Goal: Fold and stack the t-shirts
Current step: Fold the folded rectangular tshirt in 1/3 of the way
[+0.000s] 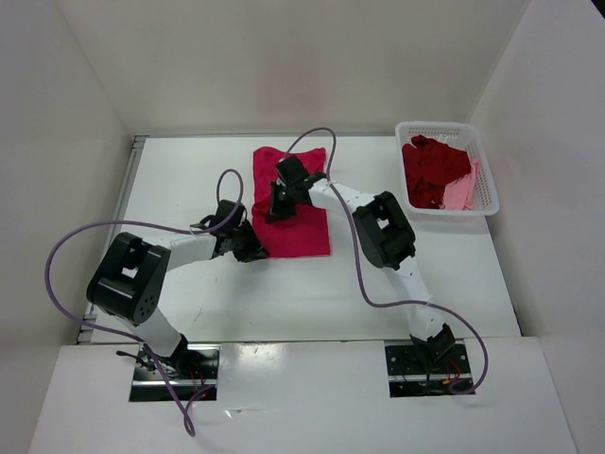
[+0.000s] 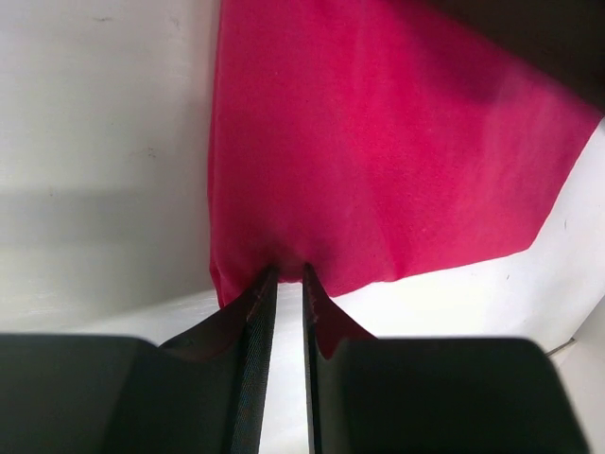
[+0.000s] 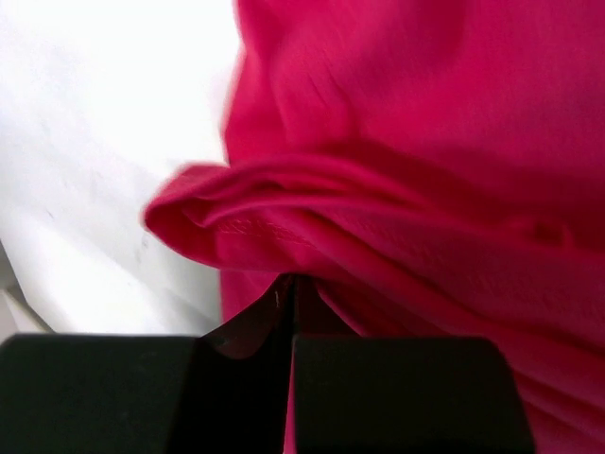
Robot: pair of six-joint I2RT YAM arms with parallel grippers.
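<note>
The crimson-magenta t-shirt (image 1: 304, 232) lies partly folded on the white table's middle. My left gripper (image 1: 250, 248) sits at its near left edge. In the left wrist view (image 2: 286, 272) its jaws stand a narrow slit apart, pinching the puckered hem of the shirt (image 2: 378, 142). My right gripper (image 1: 280, 202) is over the shirt's upper left part. In the right wrist view (image 3: 291, 282) it is shut on a raised fold of the shirt (image 3: 425, 113). The darker red t-shirt (image 1: 433, 168) and the light pink t-shirt (image 1: 460, 194) lie crumpled in the basket.
The white perforated basket (image 1: 444, 126) stands at the back right of the table. White walls enclose the table at the back and on both sides. Purple cables (image 1: 66, 246) loop over the table beside each arm.
</note>
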